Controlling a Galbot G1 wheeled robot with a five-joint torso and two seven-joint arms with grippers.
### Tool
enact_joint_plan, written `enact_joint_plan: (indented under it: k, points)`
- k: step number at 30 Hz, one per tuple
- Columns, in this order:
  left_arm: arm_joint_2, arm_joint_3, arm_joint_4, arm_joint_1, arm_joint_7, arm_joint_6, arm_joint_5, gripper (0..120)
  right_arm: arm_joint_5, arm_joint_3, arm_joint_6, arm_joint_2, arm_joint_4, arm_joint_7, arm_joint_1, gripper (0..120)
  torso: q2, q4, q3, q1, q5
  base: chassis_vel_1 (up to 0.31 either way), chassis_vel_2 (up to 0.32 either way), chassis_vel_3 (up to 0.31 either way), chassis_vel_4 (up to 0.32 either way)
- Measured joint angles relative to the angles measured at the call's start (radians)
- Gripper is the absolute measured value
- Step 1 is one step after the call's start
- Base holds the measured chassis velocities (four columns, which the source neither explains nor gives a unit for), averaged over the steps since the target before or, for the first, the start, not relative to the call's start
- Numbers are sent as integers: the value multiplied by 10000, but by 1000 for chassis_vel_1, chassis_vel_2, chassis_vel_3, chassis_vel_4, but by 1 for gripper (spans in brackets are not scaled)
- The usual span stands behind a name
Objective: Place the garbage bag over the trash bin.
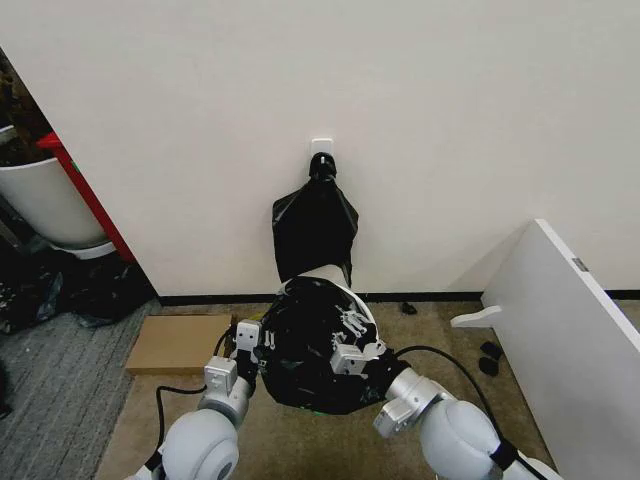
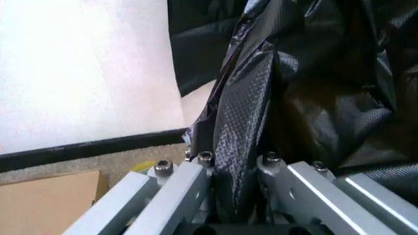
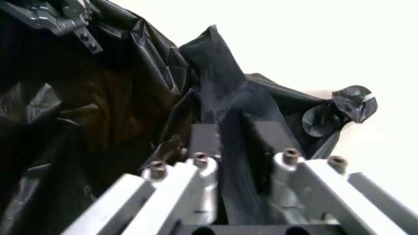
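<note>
The garbage bag point(image 1: 312, 350) is a glossy, crinkly black mass hanging in front of me, low before the wall. My left gripper point(image 1: 250, 347) is shut on a fold at its left edge, and the left wrist view shows the film pinched between the fingers point(image 2: 236, 166). My right gripper point(image 1: 352, 352) is shut on the bag's right side, with a strip of the bag point(image 3: 243, 156) clamped between its fingers. A pale patch of the trash bin point(image 1: 322, 274) shows just behind the bag's top; the rest of it is hidden.
A bundle of black bags point(image 1: 315, 225) hangs from a white wall hook point(image 1: 322, 148) above the bin. Flat cardboard point(image 1: 178, 340) lies on the carpet at left, near a white planter point(image 1: 45, 200). A white panel point(image 1: 570, 310) leans at right.
</note>
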Motion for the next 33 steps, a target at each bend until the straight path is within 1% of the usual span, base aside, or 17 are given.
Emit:
enact_joint_plan:
  k: [2, 9, 15, 19, 23, 25, 27, 29, 31, 33]
  points:
    - [-6, -2, -9, 23, 0, -16, 3, 1, 83, -65, -63, 20, 5, 46, -4, 0, 0, 0, 0, 0, 0, 0, 0, 0, 0]
    - [27, -5, -75, 147, 23, -83, 90, 1, 638, -330, -360, 193, -7, 461, -30, 0, 0, 0, 0, 0, 0, 0, 0, 0, 0]
    - [53, -18, 45, 137, 33, -152, 128, 1, 1202, -376, -334, 270, 292, 771, -334, 0, 0, 0, 0, 0, 0, 0, 0, 0, 0]
    - [149, -54, 241, 168, 247, -427, 619, 1, 2479, -160, -683, 242, 939, 1229, -323, 0, 0, -2, -1, 0, 0, 0, 0, 0, 0]
    - [174, -57, 239, 320, 443, -607, 969, 1, 3241, 175, -935, 85, 887, 1413, 95, 0, 0, 1, 0, 0, 0, 0, 0, 0, 0]
    - [196, -36, 254, 437, 622, -791, 1422, 1, 3882, 446, -1058, -136, 764, 1439, 384, 0, 0, 2, 0, 0, 1, 0, 0, 0, 0]
    - [192, -29, 300, 484, 643, -879, 1549, 1, 4213, 633, -1121, -258, 858, 1323, 354, 0, 0, 2, 0, 0, 2, 0, 0, 0, 0]
    - [161, -46, 361, 500, 609, -898, 1471, 1, 4322, 867, -903, -383, 1178, 983, -16, 0, 0, 3, 0, 0, 0, 0, 0, 0, 0]
    - [153, -52, 378, 500, 600, -901, 1461, 1, 4328, 903, -836, -400, 1238, 923, -106, 0, 0, 2, 0, 0, 0, 0, 0, 0, 0]
    - [133, -63, 461, 463, 564, -931, 1486, 1, 4363, 1255, -183, -581, 1766, 367, -879, 5, 0, -2, -1, -1, 2, 0, 0, 0, 0]
